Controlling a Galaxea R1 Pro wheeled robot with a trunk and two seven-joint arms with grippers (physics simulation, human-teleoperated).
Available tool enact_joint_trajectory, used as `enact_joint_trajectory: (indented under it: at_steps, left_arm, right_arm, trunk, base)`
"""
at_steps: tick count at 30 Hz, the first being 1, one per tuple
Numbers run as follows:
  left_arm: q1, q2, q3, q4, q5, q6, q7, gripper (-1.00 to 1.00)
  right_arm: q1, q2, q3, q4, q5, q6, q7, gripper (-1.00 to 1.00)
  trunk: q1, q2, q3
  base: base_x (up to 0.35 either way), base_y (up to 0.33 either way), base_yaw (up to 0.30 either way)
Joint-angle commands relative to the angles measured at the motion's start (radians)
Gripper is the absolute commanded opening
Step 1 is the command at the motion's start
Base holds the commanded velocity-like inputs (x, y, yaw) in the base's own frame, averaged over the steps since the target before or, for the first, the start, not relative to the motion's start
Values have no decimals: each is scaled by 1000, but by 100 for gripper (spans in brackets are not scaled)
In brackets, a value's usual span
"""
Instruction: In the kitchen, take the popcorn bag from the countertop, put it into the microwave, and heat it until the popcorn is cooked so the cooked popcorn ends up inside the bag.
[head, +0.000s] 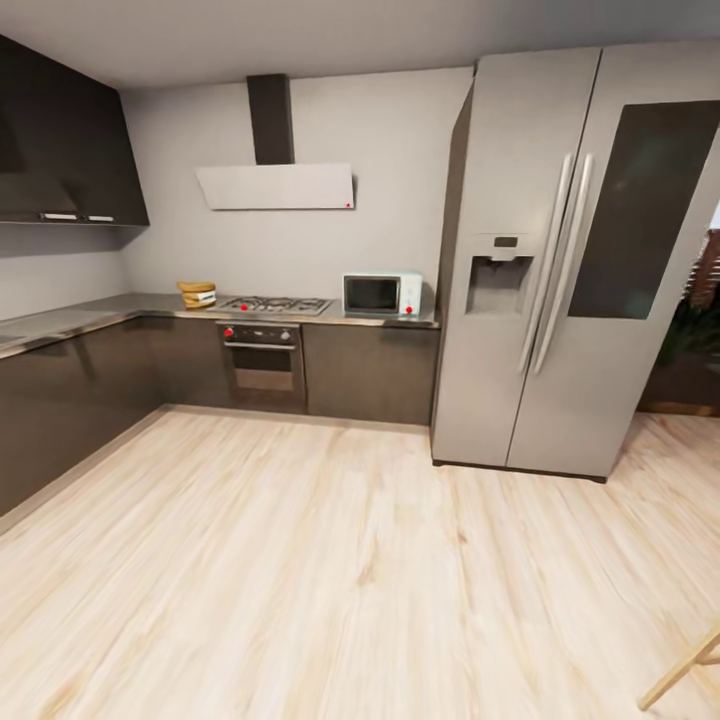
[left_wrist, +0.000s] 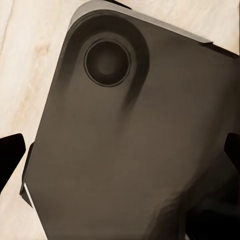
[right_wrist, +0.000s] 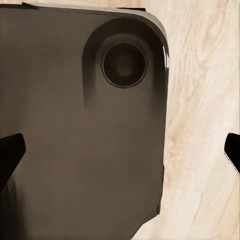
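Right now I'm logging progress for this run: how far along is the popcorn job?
Nothing looks done yet. The popcorn bag sits on the countertop left of the hob, and the microwave stands shut beside the fridge. In hand: only the approach, with wood floor between robot and counter. Left: fetch the bag, load it, heat it.

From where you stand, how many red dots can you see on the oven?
2. One red dot sits at the left end of the oven panel. A second is just above, on the hob edge. Smaller ones may be too tiny to tell.
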Motion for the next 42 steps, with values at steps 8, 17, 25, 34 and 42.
enact_joint_trajectory:
  at_steps: [8,17,25,34,42]
  left_arm:
    - [0,0,-2,-1,6,2,0,100]
    - [0,3,-1,-1,5,13,0,100]
    - [0,2,-2,-1,5,13,0,100]
    - [0,1,-1,-1,5,16,0,100]
    - [0,0,-2,-1,5,16,0,100]
  right_arm:
    - [0,0,2,2,3,-3,-1,100]
    - [0,0,2,2,2,-4,-1,100]
    - [0,-1,3,2,2,1,-2,100]
    - [0,-5,0,2,2,-5,-1,100]
    - [0,-3,2,2,2,-5,-1,100]
  trunk:
    - [1,0,-1]
    - [1,0,-1]
    - [1,0,-1]
    - [1,0,-1]
    - [1,0,-1]
  base:
    - [321,0,0]
    - [321,0,0]
    - [321,0,0]
    - [321,0,0]
    - [321,0,0]
